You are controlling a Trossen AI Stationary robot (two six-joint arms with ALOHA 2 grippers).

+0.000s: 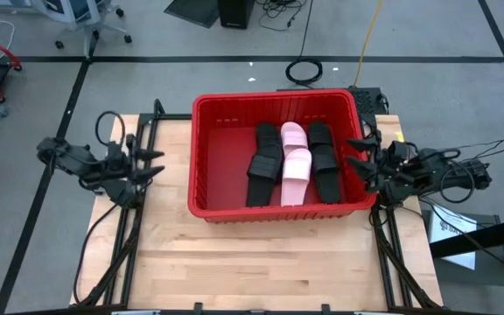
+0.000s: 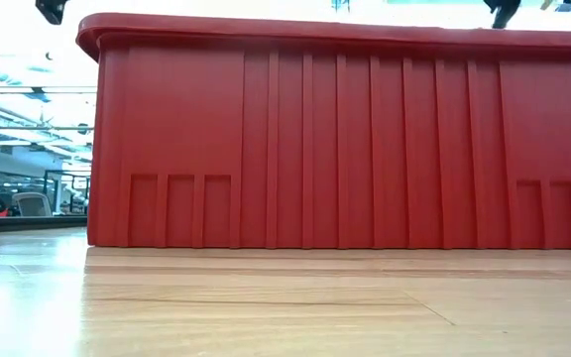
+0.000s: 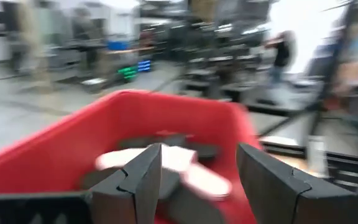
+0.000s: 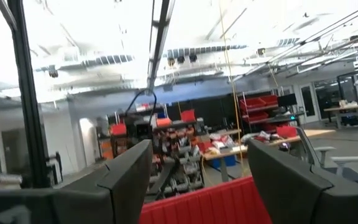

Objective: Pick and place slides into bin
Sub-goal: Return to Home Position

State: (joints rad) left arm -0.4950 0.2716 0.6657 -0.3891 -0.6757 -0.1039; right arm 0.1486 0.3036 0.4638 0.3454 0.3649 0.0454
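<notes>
Bin (image 1: 274, 96): bright red ribbed tub, far middle of the table.
Slides (image 1: 296, 166): two matte black, one pale pink, lying in the bin's right half.
Left gripper (image 1: 157, 164): left of bin, fingers apart.
Right gripper (image 1: 353, 155): right of bin, fingers apart.

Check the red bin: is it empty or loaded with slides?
Loaded. In the high view, black slides and a pink slide lie side by side inside the red bin.
</notes>
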